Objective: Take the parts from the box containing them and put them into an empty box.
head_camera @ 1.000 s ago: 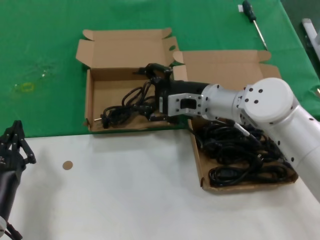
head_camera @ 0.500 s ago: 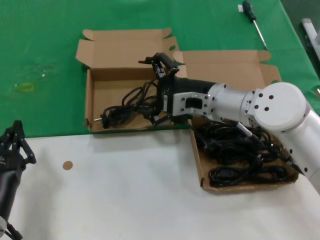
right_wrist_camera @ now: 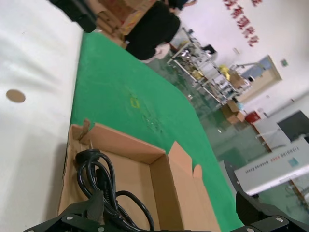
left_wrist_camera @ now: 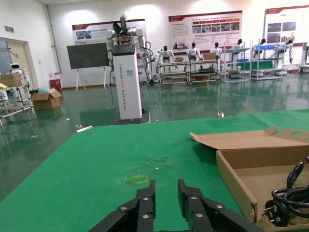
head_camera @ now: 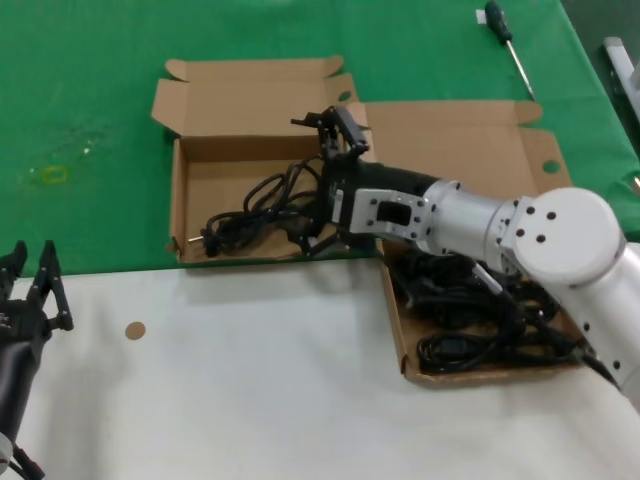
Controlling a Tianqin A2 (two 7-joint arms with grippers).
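The shallow box holding the parts (head_camera: 400, 335) lies at the right, with several black cord bundles (head_camera: 470, 320) in it, partly hidden by my right arm. The deeper box (head_camera: 180, 200) lies at the left with one black cord (head_camera: 245, 210) on its floor; it also shows in the right wrist view (right_wrist_camera: 96, 176). My right gripper (head_camera: 322, 180) is open over that box's right side, just above the cord's near end, holding nothing; in its wrist view (right_wrist_camera: 169, 212) the jaws stand wide apart. My left gripper (head_camera: 30, 290) is open and idle at the near left (left_wrist_camera: 166, 193).
A screwdriver (head_camera: 505, 40) lies on the green cloth at the far right. A small brown disc (head_camera: 134, 330) lies on the white surface near the front left. A yellow mark (head_camera: 50, 175) is on the cloth at the left. Both lids lie open toward the back.
My right gripper has risen a little and drawn back to the right, its jaws now wide apart; the cord stays lying in the left box. My left gripper's fingers have spread slightly.
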